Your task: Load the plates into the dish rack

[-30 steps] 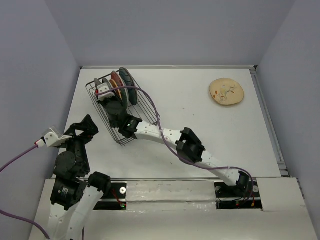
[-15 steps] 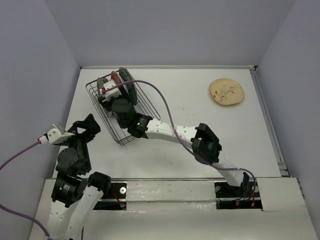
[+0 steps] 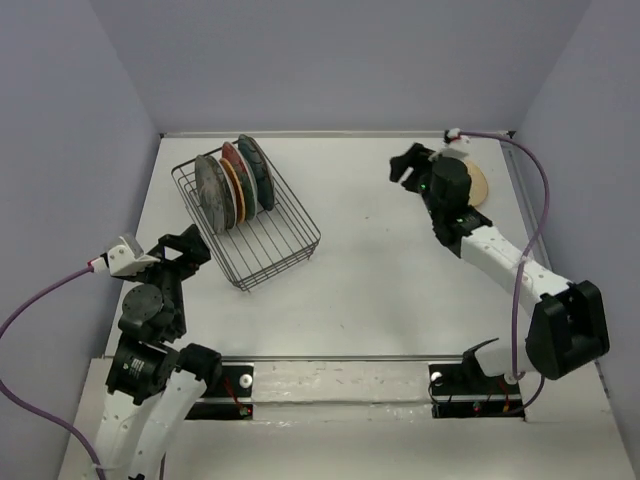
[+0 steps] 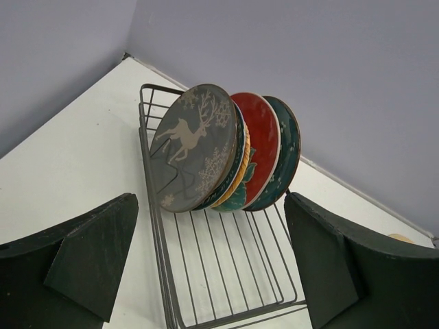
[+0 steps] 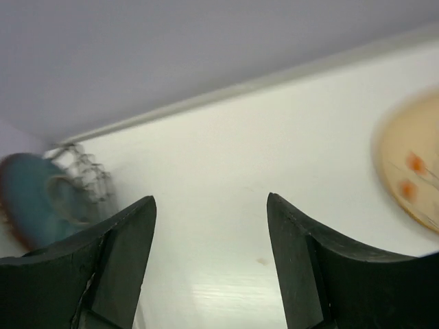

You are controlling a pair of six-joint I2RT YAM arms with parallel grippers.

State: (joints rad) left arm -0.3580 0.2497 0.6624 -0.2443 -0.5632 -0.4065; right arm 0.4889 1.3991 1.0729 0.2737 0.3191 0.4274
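We find the dish rack (image 3: 275,245) on the far left of the bench (image 3: 380,290), with plates standing on edge, packed together at its far end. From the left wrist view we make out the grey deer plate (image 4: 194,146) in front and a dark-rimmed plate showing only its edge. Behind those come an orange-edged plate (image 4: 239,171), the red floral plate (image 4: 261,139) and the teal plate (image 4: 287,147) at the back. The cream floral plate (image 3: 481,186) lies flat on the bench at the far right, well apart from the rack, partly hidden in the top view by the right wrist. The right gripper (image 3: 405,165) hangs just left of that plate, jaws spread wide and holding nothing; its own view is blurred. The left gripper (image 3: 185,252) sits at the near left, close to the rack's near end and facing it, jaws likewise apart and empty.
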